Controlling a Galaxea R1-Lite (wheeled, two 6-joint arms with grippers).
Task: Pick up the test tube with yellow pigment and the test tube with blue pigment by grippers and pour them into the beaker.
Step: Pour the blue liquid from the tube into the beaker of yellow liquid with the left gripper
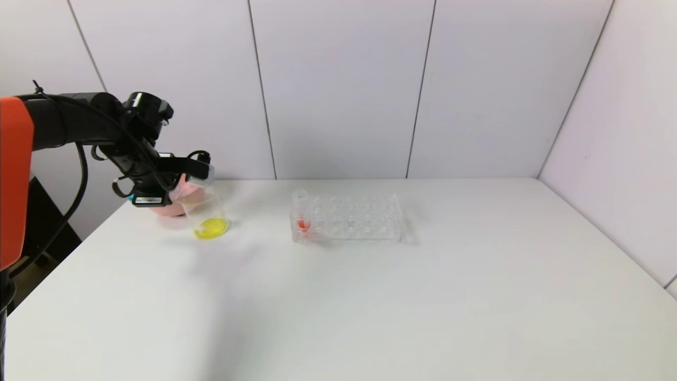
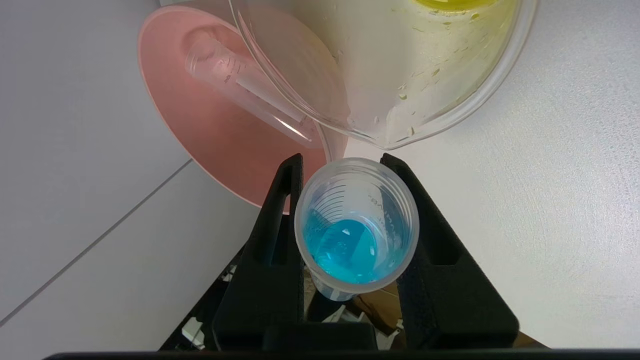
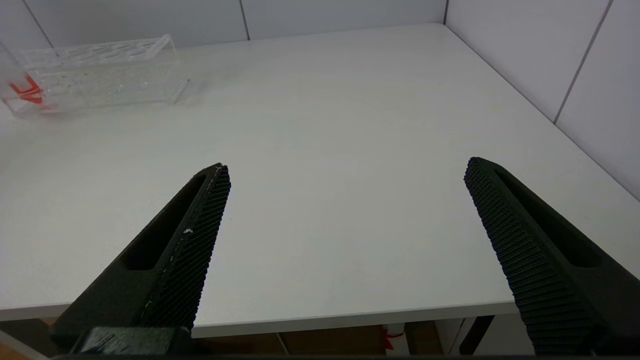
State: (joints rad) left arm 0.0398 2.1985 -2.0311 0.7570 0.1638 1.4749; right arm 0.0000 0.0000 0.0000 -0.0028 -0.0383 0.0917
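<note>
White table point(image 1: 370, 296) carries a clear many-holed rack point(image 1: 346, 217) mid-back and a pink bowl point(image 2: 210, 135) at its left edge. Left gripper point(image 2: 350, 210) is clamped on the clear blue-filled tube point(image 2: 356, 227), tipped at the yellow-stained clear beaker point(image 1: 207, 214); right gripper point(image 3: 345, 225) is spread apart.

White table point(image 1: 370, 307) set in corner; pale panelled walls point(image 1: 344, 84) with dark seams behind, right.
</note>
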